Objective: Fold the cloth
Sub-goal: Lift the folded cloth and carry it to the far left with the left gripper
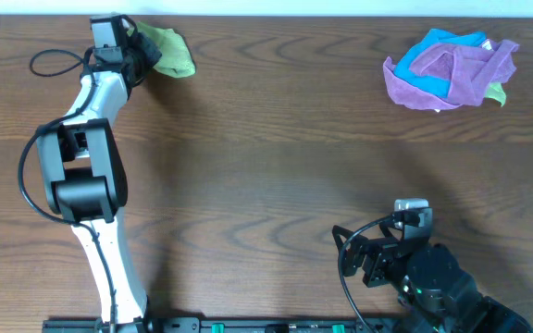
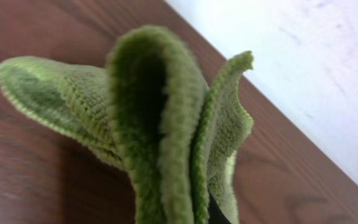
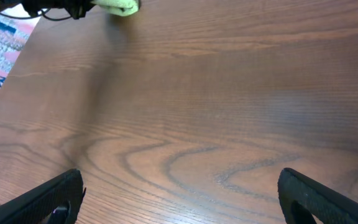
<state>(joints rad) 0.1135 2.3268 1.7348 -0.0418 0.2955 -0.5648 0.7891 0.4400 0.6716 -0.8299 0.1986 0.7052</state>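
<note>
While the left gripper (image 1: 147, 54) clamps the bunched cloth (image 1: 175, 53), the right gripper (image 3: 179, 194) rests spread apart.

The cloth (image 2: 160, 124) fills the left wrist view, runs off its 6 o'clock edge and hides the left gripper (image 1: 148, 53) fingers. Overhead at 2 o'clock, the purple cloth (image 1: 461, 79) buries most of the bright blue cloth (image 1: 444, 43). The right gripper (image 3: 182, 196) is cropped at 6 o'clock.

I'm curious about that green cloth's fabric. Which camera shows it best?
The left wrist view: the cloth fills the frame, fuzzy pile and upright folds clear. Overhead shows only a small bunched lump; the right wrist view, a distant sliver.
</note>
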